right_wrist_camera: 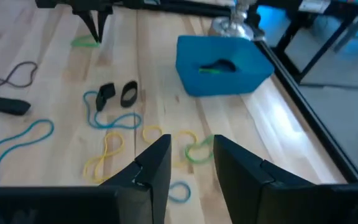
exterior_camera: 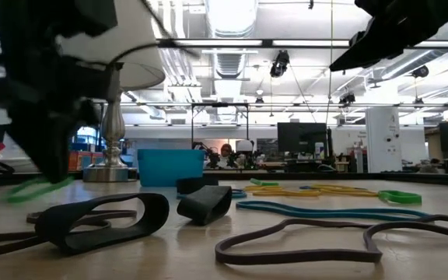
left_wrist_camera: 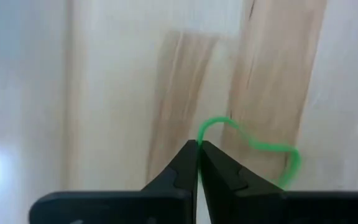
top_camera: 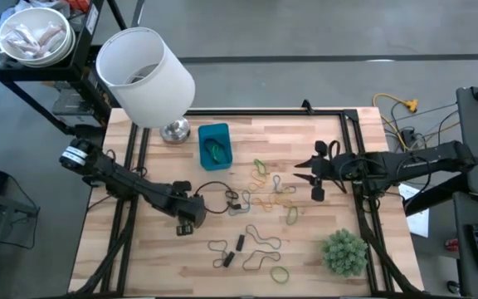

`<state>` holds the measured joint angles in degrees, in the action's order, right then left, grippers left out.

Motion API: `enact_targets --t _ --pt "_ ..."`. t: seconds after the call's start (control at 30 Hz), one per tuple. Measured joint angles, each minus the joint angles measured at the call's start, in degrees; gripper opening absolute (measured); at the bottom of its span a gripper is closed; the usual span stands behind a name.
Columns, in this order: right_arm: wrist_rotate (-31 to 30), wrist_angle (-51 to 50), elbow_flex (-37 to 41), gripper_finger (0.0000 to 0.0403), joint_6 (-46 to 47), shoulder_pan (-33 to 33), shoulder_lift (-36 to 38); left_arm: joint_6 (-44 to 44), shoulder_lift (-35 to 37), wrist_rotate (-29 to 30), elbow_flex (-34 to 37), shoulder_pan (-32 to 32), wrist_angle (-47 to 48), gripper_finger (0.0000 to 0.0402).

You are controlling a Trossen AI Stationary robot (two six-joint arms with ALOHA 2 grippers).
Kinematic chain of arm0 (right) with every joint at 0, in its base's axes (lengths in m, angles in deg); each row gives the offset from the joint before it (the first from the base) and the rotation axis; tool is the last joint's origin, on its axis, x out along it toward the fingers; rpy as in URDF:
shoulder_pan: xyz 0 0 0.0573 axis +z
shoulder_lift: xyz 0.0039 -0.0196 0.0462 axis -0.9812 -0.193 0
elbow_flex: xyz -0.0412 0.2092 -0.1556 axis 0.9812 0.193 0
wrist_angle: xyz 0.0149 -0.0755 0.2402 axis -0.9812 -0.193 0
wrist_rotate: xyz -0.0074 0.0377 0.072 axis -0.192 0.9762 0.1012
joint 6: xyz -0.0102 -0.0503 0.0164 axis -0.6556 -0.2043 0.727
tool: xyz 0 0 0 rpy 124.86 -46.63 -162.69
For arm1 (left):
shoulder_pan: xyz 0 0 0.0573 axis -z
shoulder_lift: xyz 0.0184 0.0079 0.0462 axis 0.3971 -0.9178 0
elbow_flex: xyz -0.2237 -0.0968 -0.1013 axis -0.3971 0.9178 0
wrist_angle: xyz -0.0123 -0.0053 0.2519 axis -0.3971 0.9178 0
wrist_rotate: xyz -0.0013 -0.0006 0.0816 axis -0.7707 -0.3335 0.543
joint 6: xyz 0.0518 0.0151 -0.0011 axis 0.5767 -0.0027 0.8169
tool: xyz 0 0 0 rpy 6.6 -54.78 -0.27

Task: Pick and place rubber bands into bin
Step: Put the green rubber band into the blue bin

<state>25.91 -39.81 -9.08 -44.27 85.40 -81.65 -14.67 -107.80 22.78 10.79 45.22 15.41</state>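
Note:
Rubber bands in green, yellow, blue and dark colours lie scattered on the wooden table's middle and near part. The blue bin stands at the far middle with a green band inside. My left gripper is at the table's left of the bands, pointing steeply down, shut on a green rubber band. My right gripper hovers open above the bands on the right side, nothing between its fingers. My left gripper pinches one strand of the green band between its two fingertips, coming from above and pointing steeply down. The rest of the loop curls out to one side of the fingers, slack. Whether it still touches the wood I cannot tell.
A lamp with a big white shade and a metal base stands just left of the bin. A bushy green plant sits at the near right corner. Two dark wide bands lie near the front edge.

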Motion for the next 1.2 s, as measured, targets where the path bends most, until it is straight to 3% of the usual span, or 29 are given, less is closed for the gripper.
enact_targets --t 0.17,0.5,0.63,0.87,1.2 --pt "-0.07 5.96 3.34 0.0103 -2.25 -0.04 -0.45 4.91 0.87 7.96 -3.97 -0.11 1.01 0.0" --pt "-0.17 7.26 3.92 0.0086 -2.48 -0.04 -0.73 19.75 4.03 40.34 -11.68 -3.02 0.38 0.0" --pt "-0.17 7.23 3.92 0.0081 -2.22 -0.04 -0.73 24.59 4.37 48.42 -13.8 -7.55 0.01 0.0" --pt "-0.15 7.21 3.92 0.0072 -2.07 -0.04 -0.8 30.8 3.48 48.54 -12.59 -18.06 -5.59 0.0" --pt "-0.12 7.06 4.05 0.0076 -2.49 -0.04 -0.82 35.52 -2.01 33.76 -11.93 -29.88 -12.37 0.0"
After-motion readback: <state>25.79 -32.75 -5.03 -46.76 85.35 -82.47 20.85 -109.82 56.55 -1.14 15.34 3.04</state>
